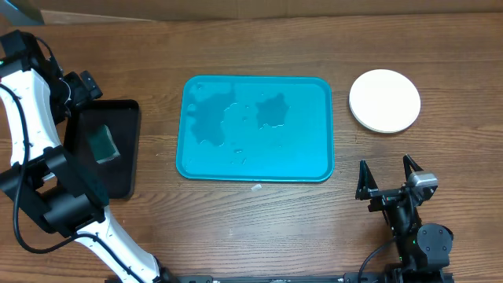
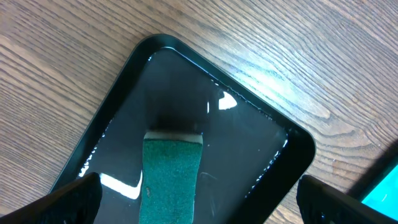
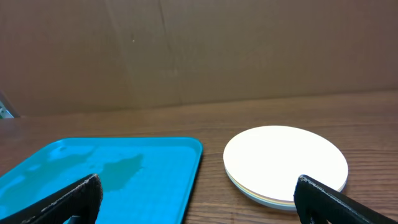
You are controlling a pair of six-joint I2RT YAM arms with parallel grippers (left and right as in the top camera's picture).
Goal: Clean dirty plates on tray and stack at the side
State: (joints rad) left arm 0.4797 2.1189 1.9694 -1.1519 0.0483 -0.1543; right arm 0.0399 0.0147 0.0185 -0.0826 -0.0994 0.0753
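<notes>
Plates [image 1: 384, 101] are noted stacked, white uppermost, on the desk [image 1: 259, 228] at upper right of the overhead view, beside the wet tray [image 1: 259, 174] and straight up-frame of the nearer right fingers [image 1: 364, 182], spread apart and empty; left fingers [image 2: 74, 199], likewise apart, are held over a sponge [image 2: 171, 174] in a black tray [image 2: 249, 143].

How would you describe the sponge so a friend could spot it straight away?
Find the big turquoise tray in the middle of the table. Left of it lies a smaller black tray. The sponge is the block lying flat inside that tray, and nothing else nearby is dark green.
</notes>
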